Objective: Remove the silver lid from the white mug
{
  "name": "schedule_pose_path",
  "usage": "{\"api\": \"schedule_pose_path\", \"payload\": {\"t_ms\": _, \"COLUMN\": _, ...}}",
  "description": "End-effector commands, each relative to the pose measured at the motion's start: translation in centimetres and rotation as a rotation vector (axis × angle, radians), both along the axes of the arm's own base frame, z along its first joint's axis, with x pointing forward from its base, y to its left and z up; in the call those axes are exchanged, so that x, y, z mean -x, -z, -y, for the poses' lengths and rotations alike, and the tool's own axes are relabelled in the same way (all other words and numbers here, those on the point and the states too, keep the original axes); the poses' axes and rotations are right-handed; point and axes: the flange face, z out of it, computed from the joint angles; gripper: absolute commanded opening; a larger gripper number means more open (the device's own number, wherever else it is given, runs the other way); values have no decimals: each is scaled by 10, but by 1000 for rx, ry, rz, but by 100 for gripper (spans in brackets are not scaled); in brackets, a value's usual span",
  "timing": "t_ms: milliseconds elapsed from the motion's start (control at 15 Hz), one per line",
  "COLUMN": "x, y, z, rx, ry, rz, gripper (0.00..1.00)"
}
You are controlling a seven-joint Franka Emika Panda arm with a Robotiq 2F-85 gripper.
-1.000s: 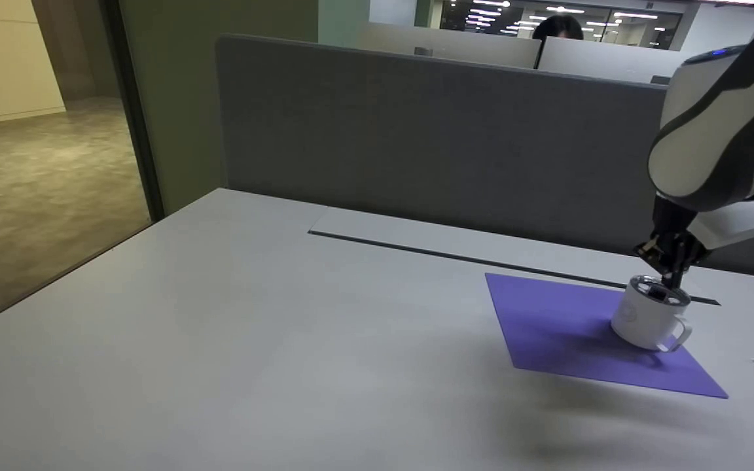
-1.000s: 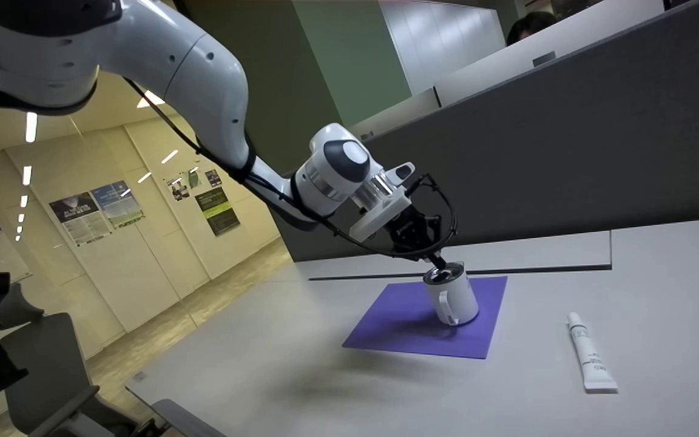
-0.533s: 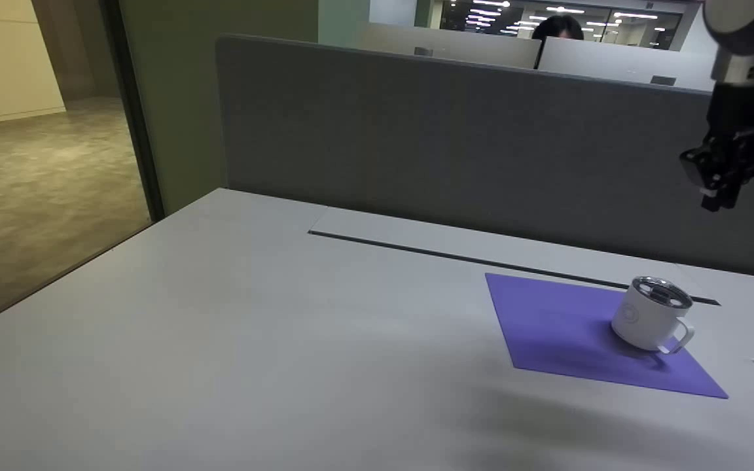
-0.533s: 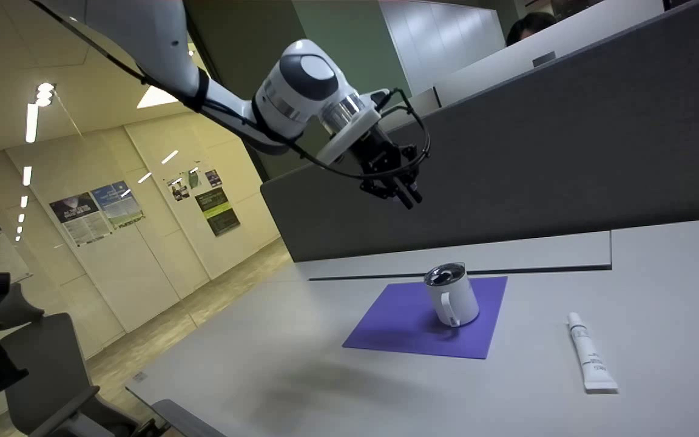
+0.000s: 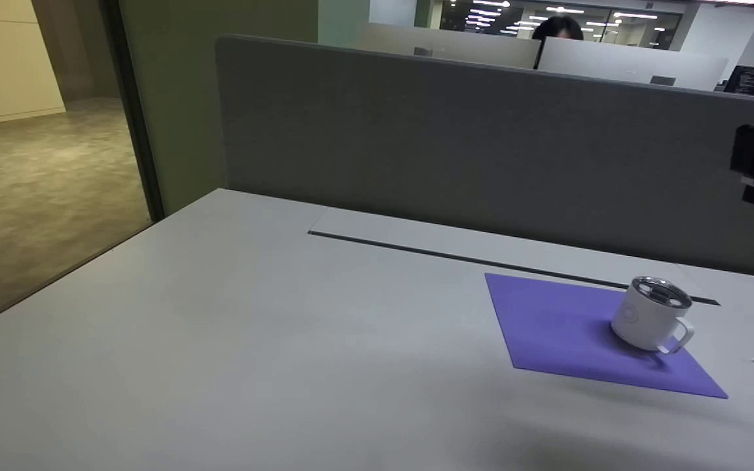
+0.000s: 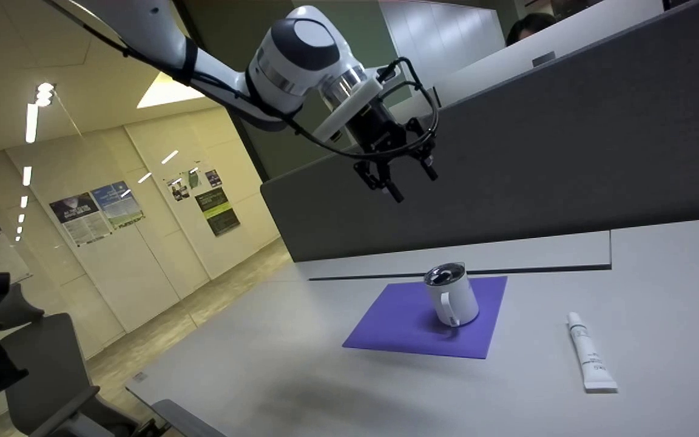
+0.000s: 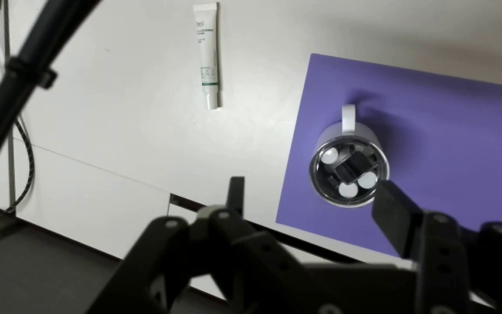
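The white mug (image 5: pixel 646 322) stands upright on the purple mat (image 5: pixel 554 327), its handle showing in both exterior views. On its top sits the silver lid (image 6: pixel 445 274), shiny and dark inside a bright rim, with a black tab (image 7: pixel 354 167) across it in the wrist view. High above and apart from the mug hangs my gripper (image 6: pixel 415 186), its fingers spread wide. From the wrist, the gripper (image 7: pixel 310 187) has nothing between its fingertips, and its right-hand finger (image 7: pixel 397 218) appears close to the lid's edge in the picture. An exterior view cuts off part of the gripper at its right edge.
A white tube (image 6: pixel 592 358) lies on the table to one side of the mat. Behind the mat runs a dark slot (image 5: pixel 455 261) in the tabletop, and beyond it rises a grey partition (image 6: pixel 568 164). A black cable (image 7: pixel 20 83) crosses the wrist view's left.
A second ago my gripper was down at the lid. It has risen well clear, and its fingers have spread apart since half a second ago. The mug and lid stand almost unmoved.
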Motion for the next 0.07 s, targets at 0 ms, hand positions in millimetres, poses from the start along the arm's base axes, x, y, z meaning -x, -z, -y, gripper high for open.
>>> {"api": "schedule_pose_path", "payload": {"t_ms": 0, "x": 0, "y": 0, "z": -1, "rx": -1, "ry": -2, "rz": -2, "gripper": 83}}
